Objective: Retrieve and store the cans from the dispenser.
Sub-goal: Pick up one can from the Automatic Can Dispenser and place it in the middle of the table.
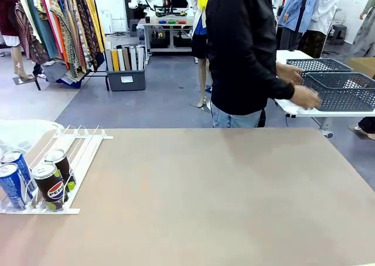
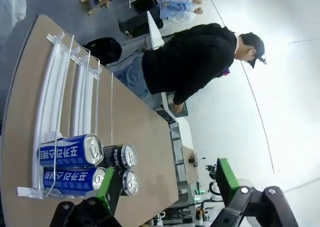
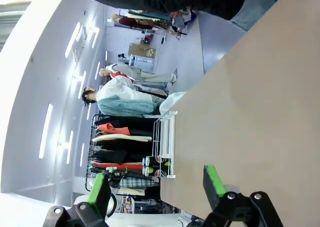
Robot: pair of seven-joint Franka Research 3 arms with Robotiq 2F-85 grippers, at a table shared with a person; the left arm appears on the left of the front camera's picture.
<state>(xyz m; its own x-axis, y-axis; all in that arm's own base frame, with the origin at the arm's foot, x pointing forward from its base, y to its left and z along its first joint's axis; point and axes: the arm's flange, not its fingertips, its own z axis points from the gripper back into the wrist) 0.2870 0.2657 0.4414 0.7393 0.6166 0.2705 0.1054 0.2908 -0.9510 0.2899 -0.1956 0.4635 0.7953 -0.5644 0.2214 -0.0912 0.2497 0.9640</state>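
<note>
The dispenser is a white sloped rail rack at the table's left edge. At its low end stand two blue cans and two black Pepsi cans, side by side in pairs. In the left wrist view the same rack runs away from me, with the blue cans and black cans just beyond my left gripper, which is open and holds nothing. My right gripper is open too, hovering over bare table with the dispenser far off.
A person in a black top stands at the far side, turned to a white side table, hands on grey mesh baskets. The brown table stretches wide to the right of the rack. Clothes racks stand behind.
</note>
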